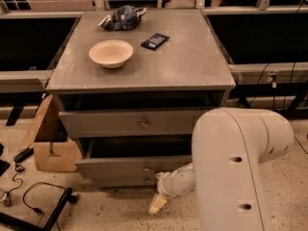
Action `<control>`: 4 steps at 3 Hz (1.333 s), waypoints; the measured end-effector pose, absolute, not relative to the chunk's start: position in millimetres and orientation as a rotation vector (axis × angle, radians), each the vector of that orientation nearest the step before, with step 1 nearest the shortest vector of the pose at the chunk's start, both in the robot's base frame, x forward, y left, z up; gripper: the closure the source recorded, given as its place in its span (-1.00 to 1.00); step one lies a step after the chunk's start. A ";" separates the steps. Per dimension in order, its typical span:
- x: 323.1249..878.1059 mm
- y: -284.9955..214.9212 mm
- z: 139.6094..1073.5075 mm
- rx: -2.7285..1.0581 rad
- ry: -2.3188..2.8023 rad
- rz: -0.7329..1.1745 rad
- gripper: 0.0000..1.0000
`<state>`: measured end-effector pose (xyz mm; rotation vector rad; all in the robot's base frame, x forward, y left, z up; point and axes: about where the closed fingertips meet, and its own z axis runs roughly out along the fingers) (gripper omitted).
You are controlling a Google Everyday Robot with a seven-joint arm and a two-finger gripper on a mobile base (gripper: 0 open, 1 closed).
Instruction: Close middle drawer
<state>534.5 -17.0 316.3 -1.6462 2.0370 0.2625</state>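
Low at the near side of the table (192,61), the hand (158,204) hangs just above the floor, pointing down and to the left, at the end of the robot's bulky white arm (236,172). It is open. It sits just below and to the right of the middle drawer (115,167), which stands pulled out towards the near side, its dark inside showing behind the low front panel; its small knob (147,168) is just up and left of the hand. Contact between hand and drawer cannot be made out. On the tabletop lie a cream bowl (111,53), a dark flat packet (155,40) and a crumpled blue bag (122,18). A cardboard box (50,141) stands on the floor at the left.
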 end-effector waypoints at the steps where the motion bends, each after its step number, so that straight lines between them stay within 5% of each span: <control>1: 534.5 -17.0 316.3 -1.646 2.037 0.263 -1.00; 4: 568.8 -17.4 308.3 -1.701 2.037 0.231 0.31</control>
